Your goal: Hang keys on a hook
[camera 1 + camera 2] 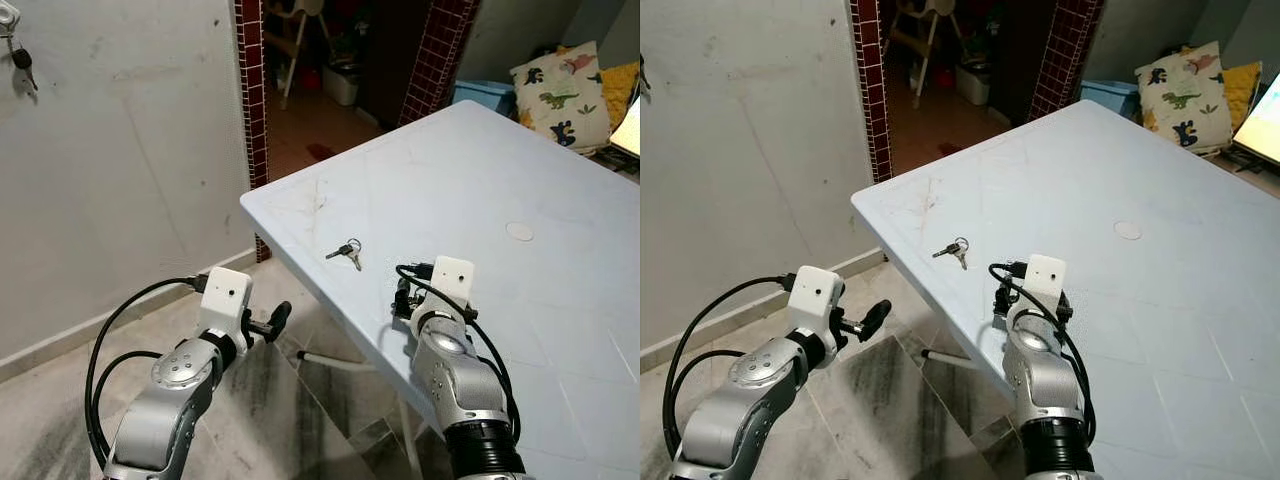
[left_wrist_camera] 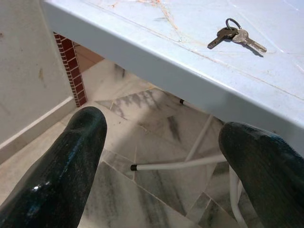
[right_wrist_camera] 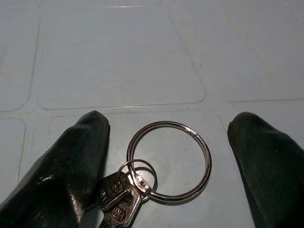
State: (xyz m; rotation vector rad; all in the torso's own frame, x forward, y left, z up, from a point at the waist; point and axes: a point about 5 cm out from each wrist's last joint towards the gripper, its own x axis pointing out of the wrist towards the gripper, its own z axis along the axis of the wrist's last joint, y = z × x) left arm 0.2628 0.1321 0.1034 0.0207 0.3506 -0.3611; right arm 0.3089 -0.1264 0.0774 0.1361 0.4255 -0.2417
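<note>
A small bunch of keys (image 1: 345,251) lies near the left corner of the pale blue table (image 1: 520,180). In the right wrist view a large key ring (image 3: 169,161) with keys (image 3: 118,202) on a smaller ring lies flat on the table. My right gripper (image 3: 171,118) is open, one finger on each side of it. That gripper (image 1: 402,297) sits low over the table, a little nearer me than the small bunch. My left gripper (image 1: 272,320) is open and empty, off the table's edge above the floor. A wall hook (image 1: 8,20) at the upper left carries a dark key (image 1: 22,62).
A grey wall (image 1: 120,150) stands to the left, with a brick-edged doorway (image 1: 250,90) behind the table corner. Cushions (image 1: 560,95) and a blue box (image 1: 485,95) sit beyond the table. White table legs (image 2: 175,166) cross above the marble floor (image 1: 300,420).
</note>
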